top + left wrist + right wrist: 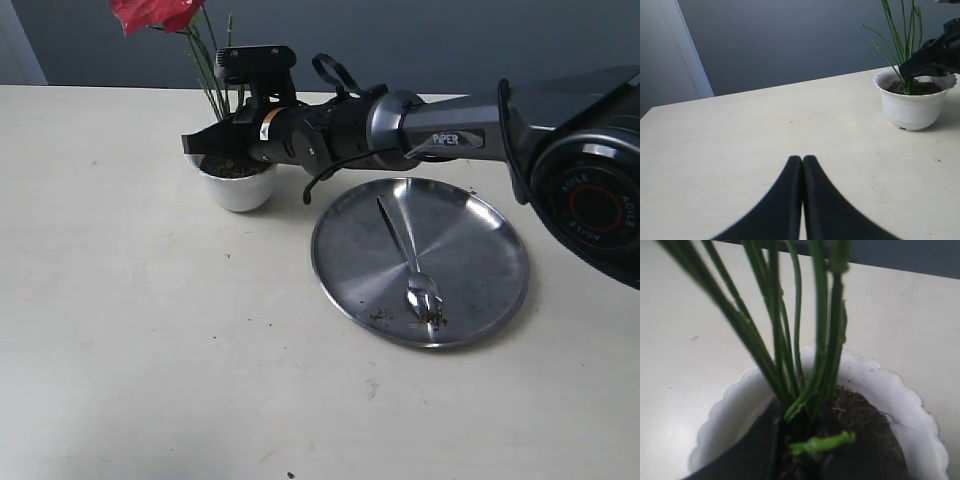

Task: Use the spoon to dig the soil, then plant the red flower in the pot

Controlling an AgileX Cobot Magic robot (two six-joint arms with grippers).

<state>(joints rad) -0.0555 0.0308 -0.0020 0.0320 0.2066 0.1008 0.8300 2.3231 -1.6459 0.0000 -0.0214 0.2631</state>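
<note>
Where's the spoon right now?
In the exterior view the spoon lies on the steel plate, right of the white pot, its bowl toward the plate's near edge. Neither tool is touching it.

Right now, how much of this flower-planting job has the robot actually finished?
Digging looks done: the spoon lies on the steel plate with dirt crumbs near its bowl. The red flower stands with its stems in the soil of the pot. The right gripper is at the stems above the rim; whether it grips them is unclear. The left gripper sits shut, apart. Left: letting go and withdrawing.
</note>
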